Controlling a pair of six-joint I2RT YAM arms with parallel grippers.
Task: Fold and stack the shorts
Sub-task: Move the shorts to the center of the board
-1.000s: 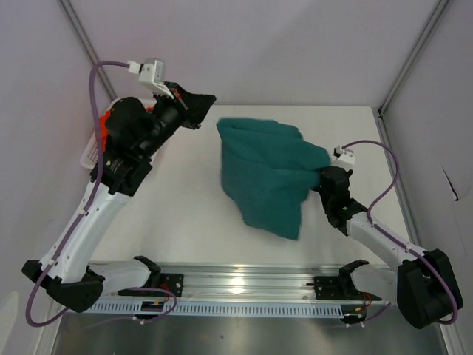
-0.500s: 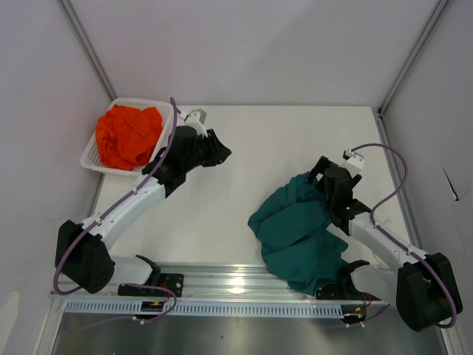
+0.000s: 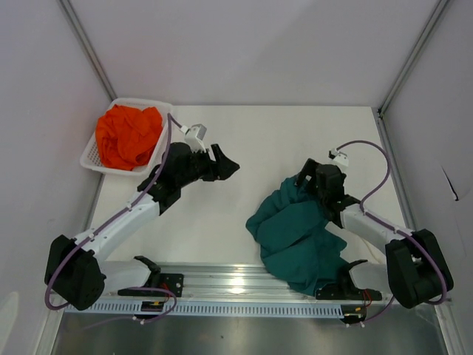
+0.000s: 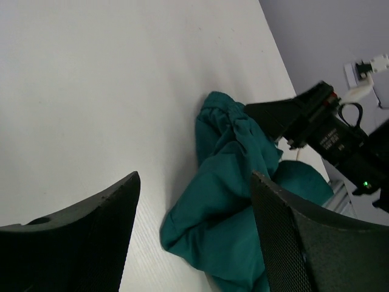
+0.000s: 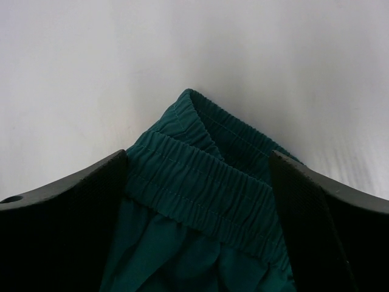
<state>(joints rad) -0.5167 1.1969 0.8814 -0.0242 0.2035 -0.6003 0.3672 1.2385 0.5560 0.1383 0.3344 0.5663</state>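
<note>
Teal shorts (image 3: 295, 229) bunch between wide-spread jaws of the low-stretched right gripper (image 3: 304, 180) — left gripper (image 3: 228, 163) hovers parted, empty.

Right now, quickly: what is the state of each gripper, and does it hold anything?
Left gripper: open, holding nothing.
Right gripper: open, with the waistband of the teal shorts between its fingers, not clamped.

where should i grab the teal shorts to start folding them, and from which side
Probably the elastic waistband, the ridged band at the far end of the crumpled teal shorts. It is the thickest, best defined edge of the heap, while the rest is loose folds. Come in from the right, where the right gripper straddles it with its jaws open.
</note>
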